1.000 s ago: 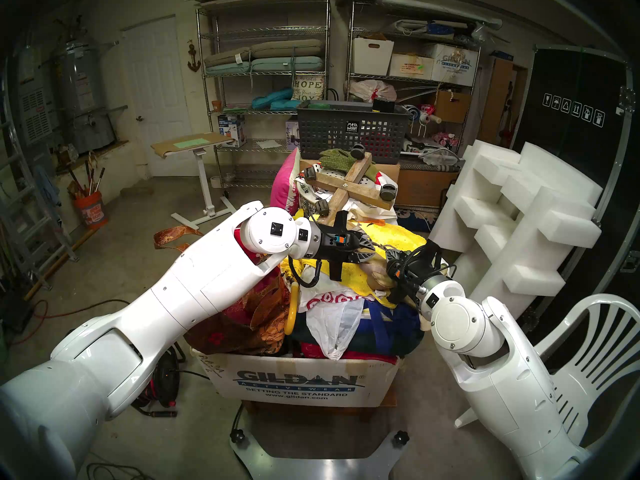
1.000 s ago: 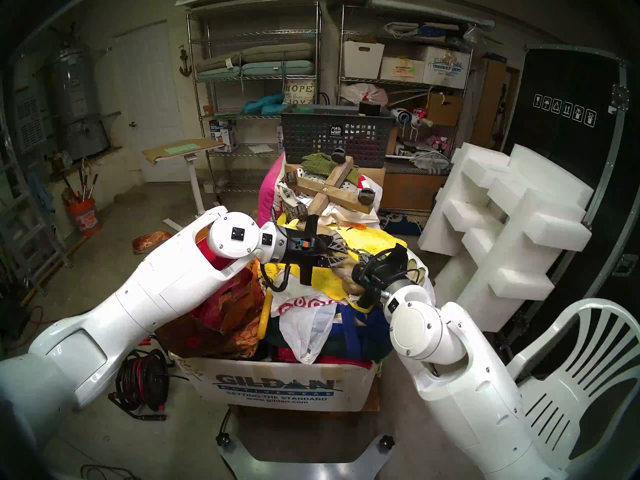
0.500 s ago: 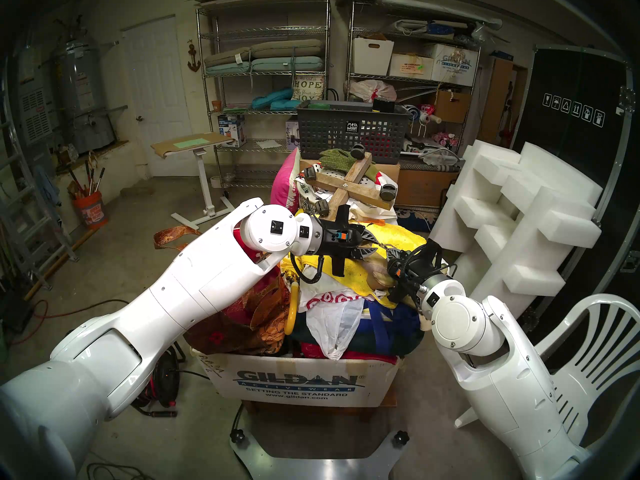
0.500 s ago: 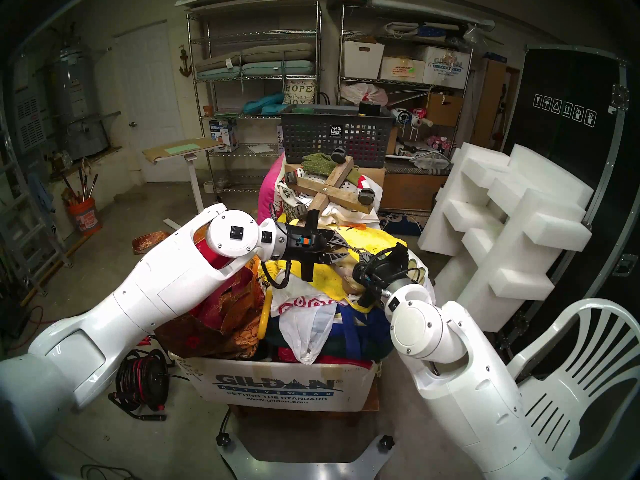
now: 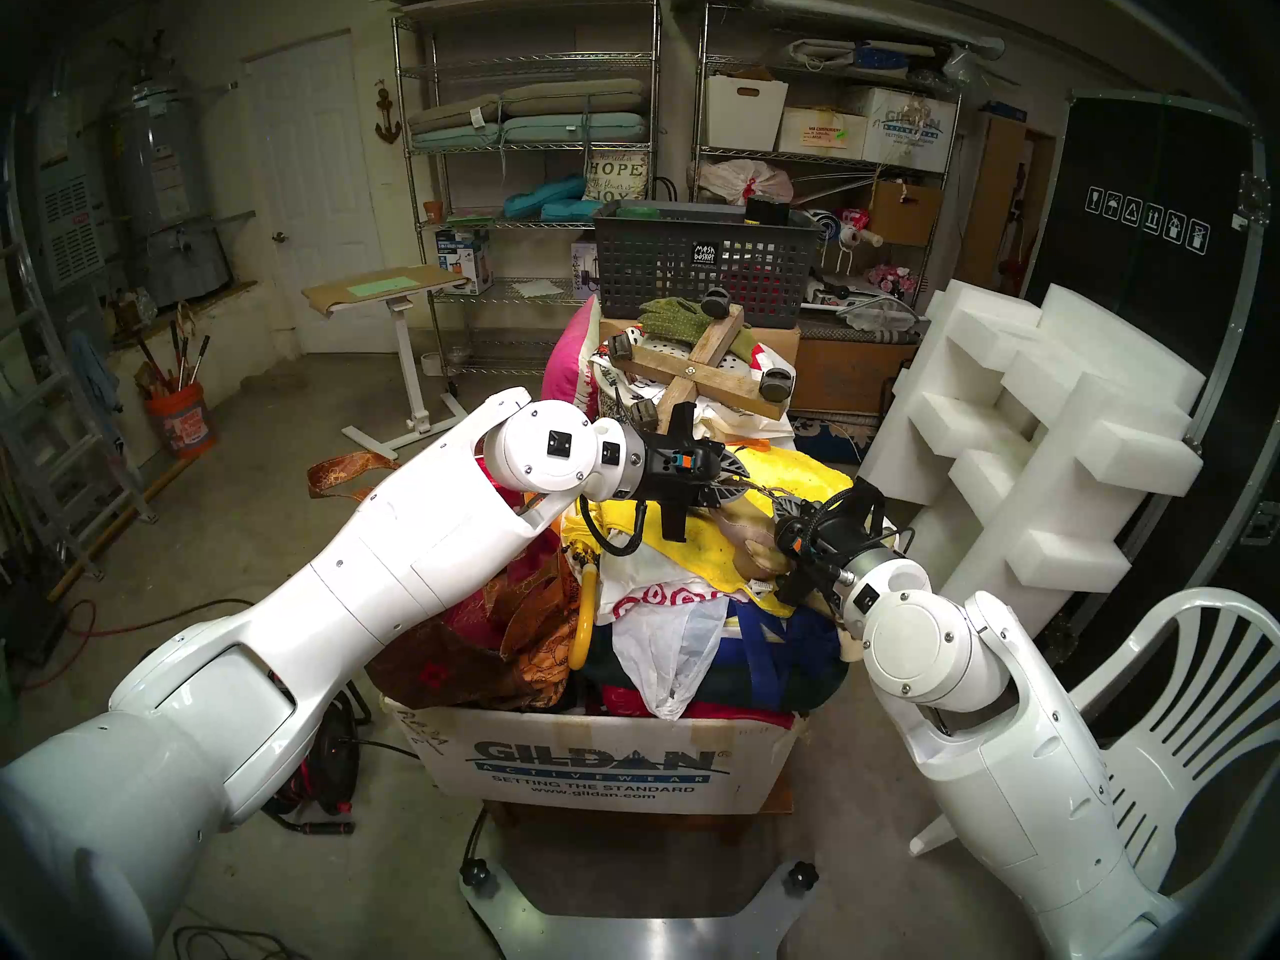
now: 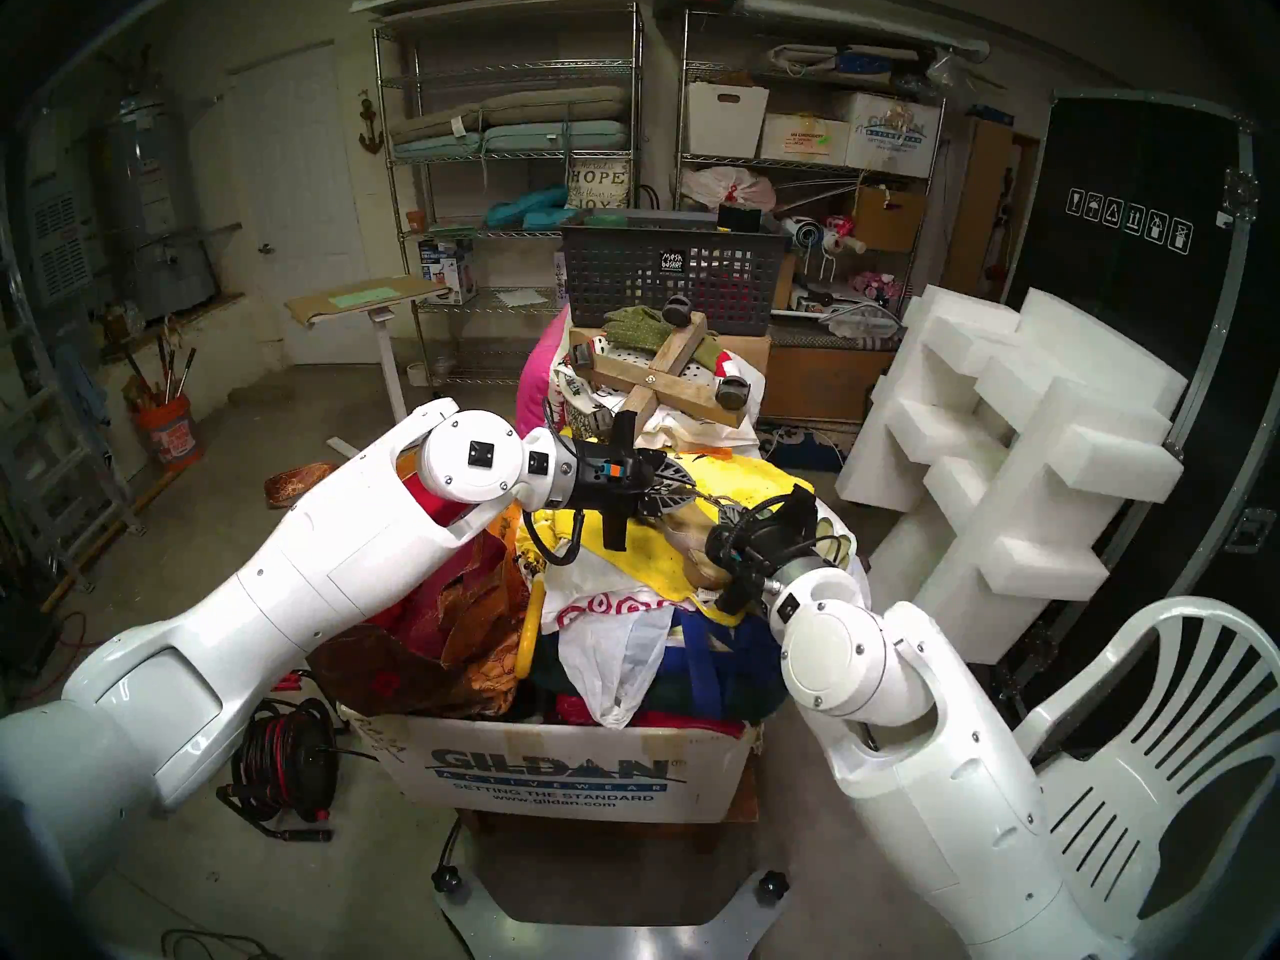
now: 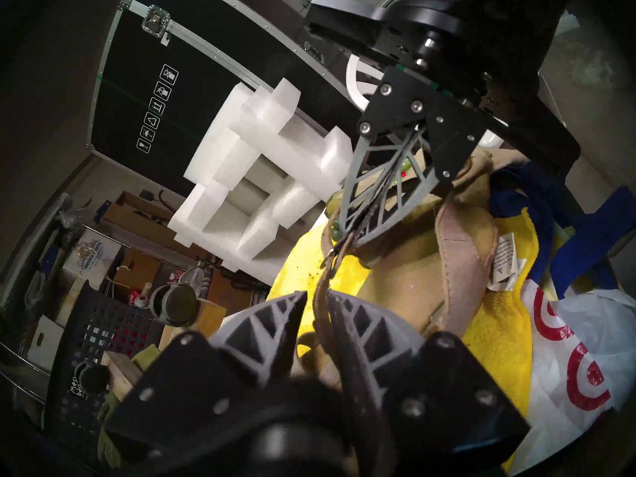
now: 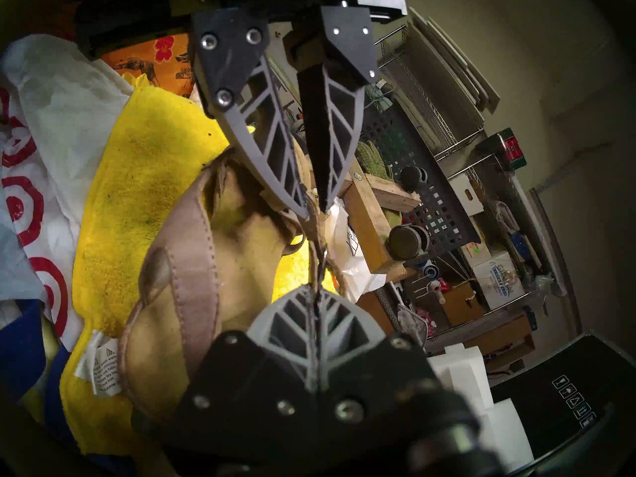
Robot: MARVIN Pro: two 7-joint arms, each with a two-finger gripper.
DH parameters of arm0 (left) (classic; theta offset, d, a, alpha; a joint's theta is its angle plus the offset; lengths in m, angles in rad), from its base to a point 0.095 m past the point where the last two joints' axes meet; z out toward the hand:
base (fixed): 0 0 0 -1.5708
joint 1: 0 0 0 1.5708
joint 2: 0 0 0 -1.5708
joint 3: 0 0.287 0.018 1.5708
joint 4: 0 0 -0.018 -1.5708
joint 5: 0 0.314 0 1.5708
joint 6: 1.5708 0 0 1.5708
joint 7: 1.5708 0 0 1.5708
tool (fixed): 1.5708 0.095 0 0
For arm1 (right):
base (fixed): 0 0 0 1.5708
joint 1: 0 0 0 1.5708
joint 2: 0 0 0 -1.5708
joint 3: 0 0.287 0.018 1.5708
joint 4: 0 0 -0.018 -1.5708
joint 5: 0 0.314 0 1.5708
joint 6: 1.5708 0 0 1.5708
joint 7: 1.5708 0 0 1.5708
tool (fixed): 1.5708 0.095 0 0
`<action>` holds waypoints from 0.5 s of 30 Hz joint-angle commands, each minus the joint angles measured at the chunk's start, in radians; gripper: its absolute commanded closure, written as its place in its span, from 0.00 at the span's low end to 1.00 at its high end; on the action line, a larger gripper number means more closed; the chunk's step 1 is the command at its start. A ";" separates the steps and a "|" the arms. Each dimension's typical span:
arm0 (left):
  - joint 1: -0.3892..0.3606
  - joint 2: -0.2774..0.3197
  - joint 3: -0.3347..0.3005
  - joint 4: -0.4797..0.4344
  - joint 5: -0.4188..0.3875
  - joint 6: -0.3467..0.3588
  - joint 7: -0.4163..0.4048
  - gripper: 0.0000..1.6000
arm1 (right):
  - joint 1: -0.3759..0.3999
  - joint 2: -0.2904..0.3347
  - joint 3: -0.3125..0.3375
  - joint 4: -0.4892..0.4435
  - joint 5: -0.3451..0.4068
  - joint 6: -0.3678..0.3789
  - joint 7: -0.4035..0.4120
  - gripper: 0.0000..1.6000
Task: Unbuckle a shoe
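The sandal [image 5: 751, 543] lies on a yellow towel [image 5: 810, 474] atop a heaped cardboard box [image 5: 596, 764], a little below and right of the head view's centre, between the two grippers. In the right wrist view the sandal [image 8: 192, 259] fills the 8 o'clock half of the frame, its pinkish-tan band curving over the suede footbed, and its thin strap [image 8: 316, 238] runs up the middle from 6 o'clock toward 12. The right gripper [image 8: 315, 295] has its fingers pressed together on that strap close to the buckle, the tips meeting with the strap pinched between them. The left gripper [image 8: 315, 201], reaching in from 12 o'clock in that view, has its fingers slightly apart, with the strap passing between their tips; whether they press on it I cannot tell. In the left wrist view the strap [image 7: 323, 287] rises from between the left gripper's [image 7: 318, 299] fingertips toward the right gripper [image 7: 349, 238] at 1 o'clock, where the small metal buckle [image 7: 332, 254] sits just at the closed tips. A white bag with red rings [image 7: 568, 362] lies at 4 o'clock of the towel there, and a wooden cross with casters [image 5: 699, 370] rests behind the pile at 8 o'clock.
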 commanded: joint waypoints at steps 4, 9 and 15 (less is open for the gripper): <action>-0.035 -0.026 -0.003 0.013 -0.006 -0.021 -0.016 0.53 | 0.010 -0.002 0.008 -0.023 0.001 -0.002 -0.004 1.00; -0.031 -0.031 0.000 0.020 -0.005 -0.027 -0.019 0.66 | 0.012 -0.003 0.008 -0.022 0.001 -0.004 -0.003 1.00; -0.020 -0.025 -0.002 0.009 0.000 -0.030 -0.013 0.99 | 0.012 -0.004 0.005 -0.021 -0.001 -0.003 -0.002 1.00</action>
